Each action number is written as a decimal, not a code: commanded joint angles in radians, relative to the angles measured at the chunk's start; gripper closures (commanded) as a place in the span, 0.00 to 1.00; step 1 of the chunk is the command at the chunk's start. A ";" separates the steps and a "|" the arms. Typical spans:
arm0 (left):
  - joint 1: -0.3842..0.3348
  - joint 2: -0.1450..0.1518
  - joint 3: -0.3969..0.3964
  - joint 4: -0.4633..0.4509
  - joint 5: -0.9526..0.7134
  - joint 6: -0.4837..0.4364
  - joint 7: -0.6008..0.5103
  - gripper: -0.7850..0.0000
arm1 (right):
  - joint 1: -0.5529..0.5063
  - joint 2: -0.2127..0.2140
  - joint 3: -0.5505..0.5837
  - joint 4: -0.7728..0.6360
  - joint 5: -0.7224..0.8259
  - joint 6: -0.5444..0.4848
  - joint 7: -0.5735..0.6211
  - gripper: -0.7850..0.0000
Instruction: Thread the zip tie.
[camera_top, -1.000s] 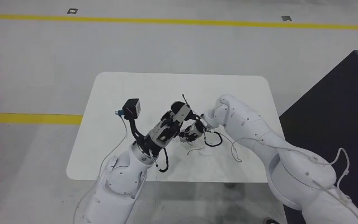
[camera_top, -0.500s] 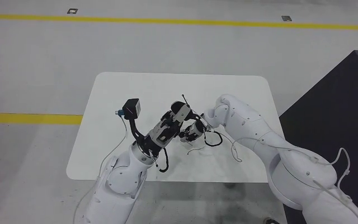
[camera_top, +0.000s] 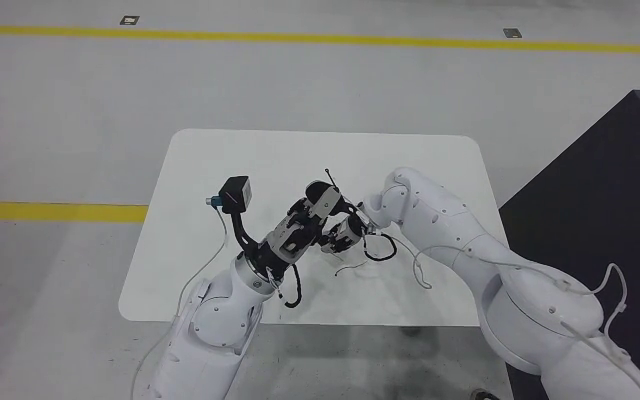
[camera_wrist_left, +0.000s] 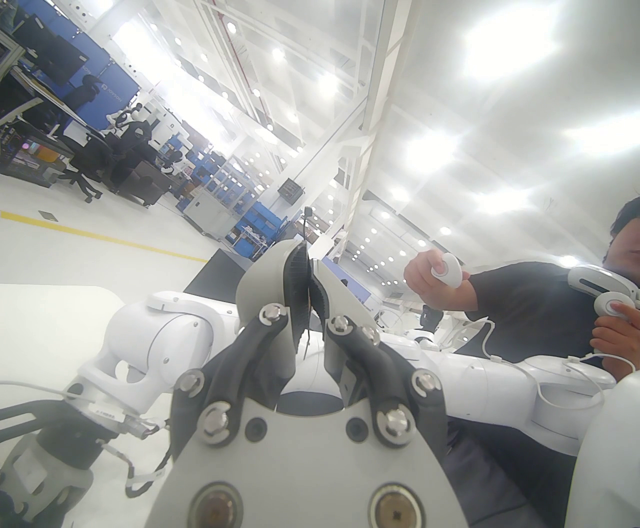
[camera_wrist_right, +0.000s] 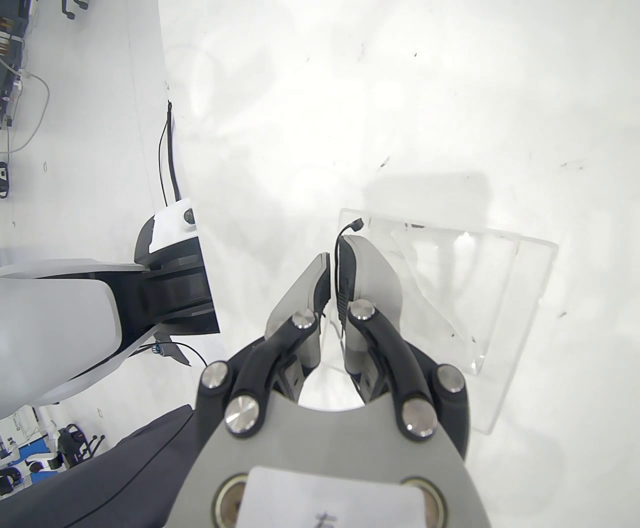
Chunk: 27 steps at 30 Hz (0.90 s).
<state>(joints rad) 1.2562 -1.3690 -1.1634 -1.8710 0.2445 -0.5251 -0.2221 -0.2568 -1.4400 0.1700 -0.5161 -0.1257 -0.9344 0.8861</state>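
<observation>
My left gripper (camera_wrist_left: 306, 267) is shut on a thin black zip tie (camera_wrist_left: 305, 225), whose tip pokes out past the fingertips. In the top view this gripper (camera_top: 327, 193) is raised over the middle of the white table (camera_top: 420, 165), and the strap (camera_top: 328, 178) stands up from it. Close beside it, slightly nearer the table's front, my right gripper (camera_top: 338, 238) hangs well above the table. Its fingers (camera_wrist_right: 367, 265) are shut on a black zip tie end (camera_wrist_right: 342, 245), and the small head (camera_wrist_right: 356, 224) sticks out beyond the tips. I cannot tell whether both ends belong to one tie.
A clear acrylic plate (camera_wrist_right: 500, 300) lies flat on the table under the right gripper. The left arm's gripper (camera_wrist_right: 170, 280) shows close beside it in the right wrist view. Black and white cables (camera_top: 385, 252) loop by the right wrist. The table's outer parts are bare.
</observation>
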 joint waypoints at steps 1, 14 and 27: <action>0.000 0.000 0.000 0.000 0.000 0.000 0.000 1.00 | 0.000 0.000 0.000 0.000 0.003 0.001 0.001 1.00; 0.000 0.000 0.000 0.000 0.000 0.000 0.000 1.00 | 0.004 0.005 0.000 -0.010 0.010 -0.001 -0.001 1.00; 0.000 0.000 0.000 0.000 0.000 0.000 0.000 1.00 | 0.013 0.027 0.000 -0.007 0.018 -0.062 -0.062 1.00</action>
<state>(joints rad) 1.2562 -1.3690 -1.1634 -1.8710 0.2445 -0.5251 -0.2221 -0.2472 -1.4177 0.1699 -0.5286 -0.1142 -0.9857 0.8348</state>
